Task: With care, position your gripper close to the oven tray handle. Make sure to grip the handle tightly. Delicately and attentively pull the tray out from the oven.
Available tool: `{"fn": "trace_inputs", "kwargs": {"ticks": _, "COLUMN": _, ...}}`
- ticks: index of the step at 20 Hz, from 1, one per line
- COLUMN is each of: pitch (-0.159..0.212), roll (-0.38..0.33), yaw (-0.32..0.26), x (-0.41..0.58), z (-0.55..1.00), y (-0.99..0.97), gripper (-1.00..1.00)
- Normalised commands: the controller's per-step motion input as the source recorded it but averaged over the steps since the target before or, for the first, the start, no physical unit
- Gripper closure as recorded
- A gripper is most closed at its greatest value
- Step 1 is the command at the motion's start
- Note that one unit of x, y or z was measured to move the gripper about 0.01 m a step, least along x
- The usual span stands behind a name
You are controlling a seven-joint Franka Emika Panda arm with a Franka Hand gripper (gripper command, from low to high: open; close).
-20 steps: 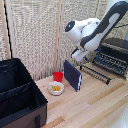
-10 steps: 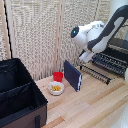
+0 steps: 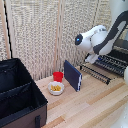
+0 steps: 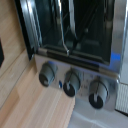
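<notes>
Arm (image 3: pixel 100 40) now nearer oven (image 3: pixel 121 52)

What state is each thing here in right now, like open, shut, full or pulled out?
black fabric case: lid open.
white bowl: holds yellowish food.
red cup: upright.
dark blue slab: standing on edge.
wire rack: sticking out over the table.
oven: front open, three knobs below.
gripper: hidden, cannot tell.

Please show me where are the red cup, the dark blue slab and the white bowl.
red cup (image 3: pixel 58 76), exterior view, on its front wall.
dark blue slab (image 3: pixel 73 75), exterior view, on its broad face.
white bowl (image 3: pixel 56 91), exterior view, on its near rim.
</notes>
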Motion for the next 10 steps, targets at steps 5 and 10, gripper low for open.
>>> {"fn": "trace_inputs", "kwargs": {"ticks": 5, "pitch": 0.075, "roll": -0.110, "yaw": 0.245, "x": 0.000, "z": -0.09, "y": -0.37, "gripper": -1.00}}
{"fn": "trace_inputs", "kwargs": {"ticks": 10, "pitch": 0.075, "roll": -0.081, "yaw": 0.206, "x": 0.022, "z": -0.11, "y": -0.54, "gripper": -1.00}}
